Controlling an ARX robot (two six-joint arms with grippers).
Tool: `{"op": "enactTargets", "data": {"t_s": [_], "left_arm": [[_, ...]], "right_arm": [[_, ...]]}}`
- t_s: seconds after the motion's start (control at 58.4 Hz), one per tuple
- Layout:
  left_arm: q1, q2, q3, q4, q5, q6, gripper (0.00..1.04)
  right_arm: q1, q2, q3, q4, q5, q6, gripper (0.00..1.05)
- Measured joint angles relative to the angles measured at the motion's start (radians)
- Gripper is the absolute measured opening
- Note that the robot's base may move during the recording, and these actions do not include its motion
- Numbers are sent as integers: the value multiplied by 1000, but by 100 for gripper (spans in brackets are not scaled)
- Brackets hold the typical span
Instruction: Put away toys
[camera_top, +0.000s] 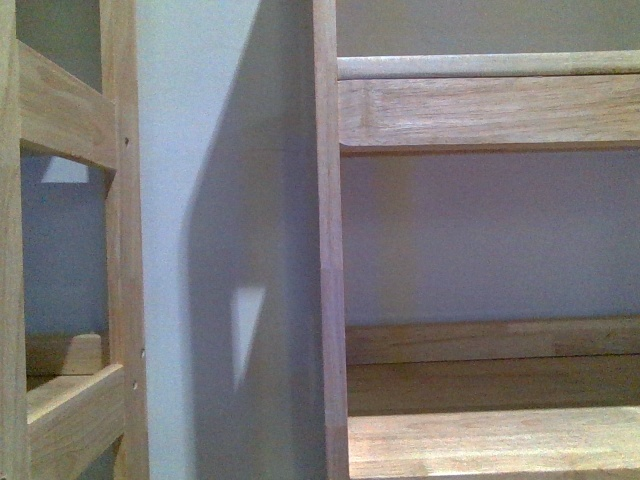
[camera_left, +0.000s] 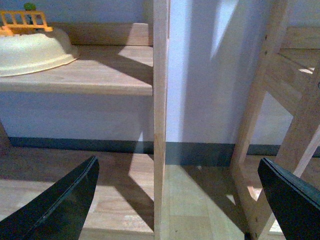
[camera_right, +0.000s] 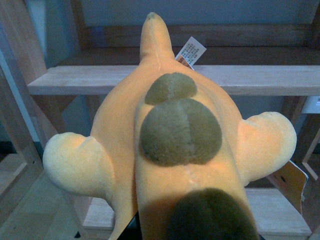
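Observation:
My right gripper is shut on the plush toy (camera_right: 170, 165), an orange-yellow soft animal with olive-brown patches down its back, two rounded pale limbs and a white tag near its pointed end. The toy fills the right wrist view and hides the fingers; it hangs in front of a wooden shelf board (camera_right: 280, 80). My left gripper (camera_left: 180, 205) is open and empty, its two black fingers (camera_left: 65, 205) apart above a wooden floor, facing a shelf upright (camera_left: 160, 120). Neither arm shows in the front view.
The front view shows wooden shelf units: an upright (camera_top: 328, 250), a shelf rail (camera_top: 490, 110) and a lower board (camera_top: 490, 440) against a pale wall. In the left wrist view a cream bowl-shaped toy (camera_left: 30, 50) with an orange fence piece sits on a shelf.

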Motion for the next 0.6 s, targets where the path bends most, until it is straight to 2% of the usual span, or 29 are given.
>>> {"op": "enactTargets", "data": {"t_s": [0.103,0.205,0.325,0.445,0.599], "left_arm": [[0,0,0,0,0,0,98],[0,0,0,0,0,0,98],[0,0,0,0,0,0,98],[0,0,0,0,0,0,98],[0,0,0,0,0,0,98]], "right_arm": [[1,0,0,-1,3,2,8],[57,29,5,-44,187,107,8],[59,74,23,-43,296,167,8],[71,119,88,1,336,156,8],[137,210,229,97,428,53,8]]}}
